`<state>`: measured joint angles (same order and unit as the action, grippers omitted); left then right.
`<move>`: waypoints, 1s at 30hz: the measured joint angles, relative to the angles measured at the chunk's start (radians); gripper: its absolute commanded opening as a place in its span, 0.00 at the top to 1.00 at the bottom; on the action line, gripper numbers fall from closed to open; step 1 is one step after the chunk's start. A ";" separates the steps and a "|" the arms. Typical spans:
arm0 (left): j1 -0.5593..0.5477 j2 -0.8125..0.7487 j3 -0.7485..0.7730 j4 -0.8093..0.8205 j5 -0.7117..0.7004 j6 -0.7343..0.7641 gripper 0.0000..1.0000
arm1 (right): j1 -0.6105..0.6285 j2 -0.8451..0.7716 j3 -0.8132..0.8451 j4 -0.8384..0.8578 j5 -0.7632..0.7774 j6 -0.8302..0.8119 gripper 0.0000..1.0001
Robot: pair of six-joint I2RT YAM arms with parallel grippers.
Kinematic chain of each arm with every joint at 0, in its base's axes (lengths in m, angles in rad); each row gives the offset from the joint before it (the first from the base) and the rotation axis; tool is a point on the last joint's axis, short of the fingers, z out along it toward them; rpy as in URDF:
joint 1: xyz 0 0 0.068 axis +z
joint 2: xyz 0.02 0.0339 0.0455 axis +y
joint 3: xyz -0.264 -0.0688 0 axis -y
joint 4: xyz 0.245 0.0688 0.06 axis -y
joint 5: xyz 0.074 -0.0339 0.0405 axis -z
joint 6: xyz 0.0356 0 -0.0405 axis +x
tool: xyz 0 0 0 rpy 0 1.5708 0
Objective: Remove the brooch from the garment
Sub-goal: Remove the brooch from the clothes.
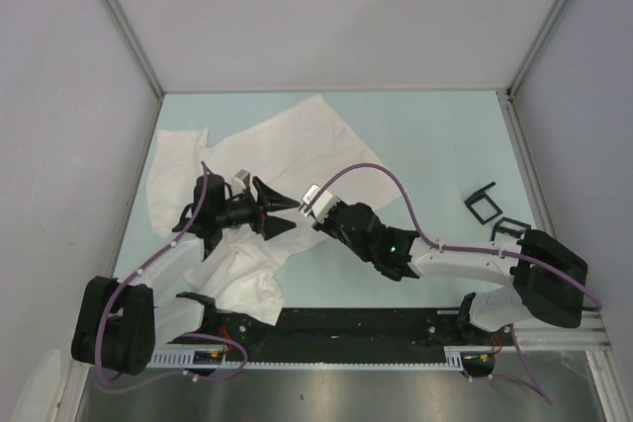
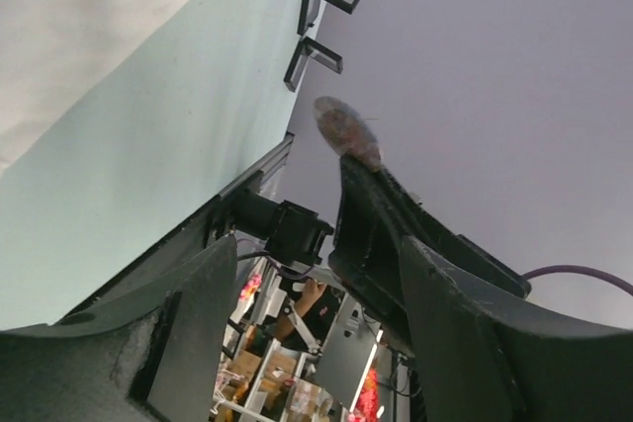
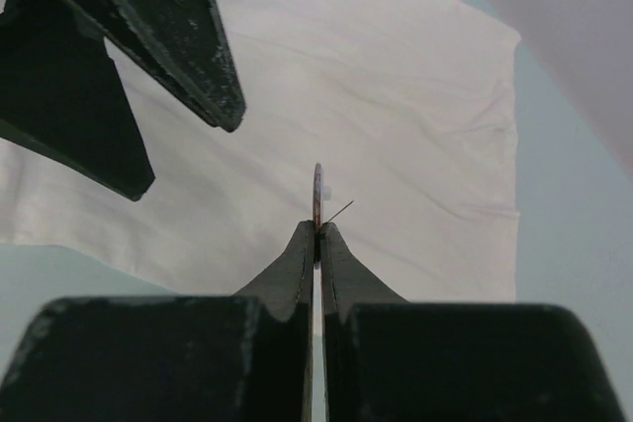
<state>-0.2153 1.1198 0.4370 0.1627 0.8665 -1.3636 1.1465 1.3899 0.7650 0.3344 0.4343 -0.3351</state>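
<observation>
Right arm [image 1: 465, 256] reaches toward the limp white garment [image 1: 287, 140], which lies beneath the wide-open left gripper [image 1: 292, 214]. Its right gripper [image 3: 317, 231] is clamped on the brooch [image 3: 317, 185], which pokes just past the fingertips. It looks small, stiff, light and probably slippery, so it is best pinched by the rim.

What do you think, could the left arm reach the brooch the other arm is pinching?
Probably yes: the left gripper is wide open and faces the brooch, close by, nothing between them.
</observation>
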 measured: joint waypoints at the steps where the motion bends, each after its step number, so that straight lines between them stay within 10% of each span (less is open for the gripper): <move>1: -0.006 0.005 0.000 0.014 -0.001 -0.018 0.30 | 0.000 0.002 0.000 0.001 -0.008 -0.003 1.00; 30: -0.070 0.053 0.025 0.056 -0.079 -0.111 0.70 | 0.095 0.067 0.011 0.038 -0.005 -0.100 1.00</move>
<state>-0.2855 1.1728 0.4618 0.2188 0.7872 -1.4742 1.2411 1.4567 0.7765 0.3721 0.4297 -0.4355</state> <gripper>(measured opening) 0.346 0.019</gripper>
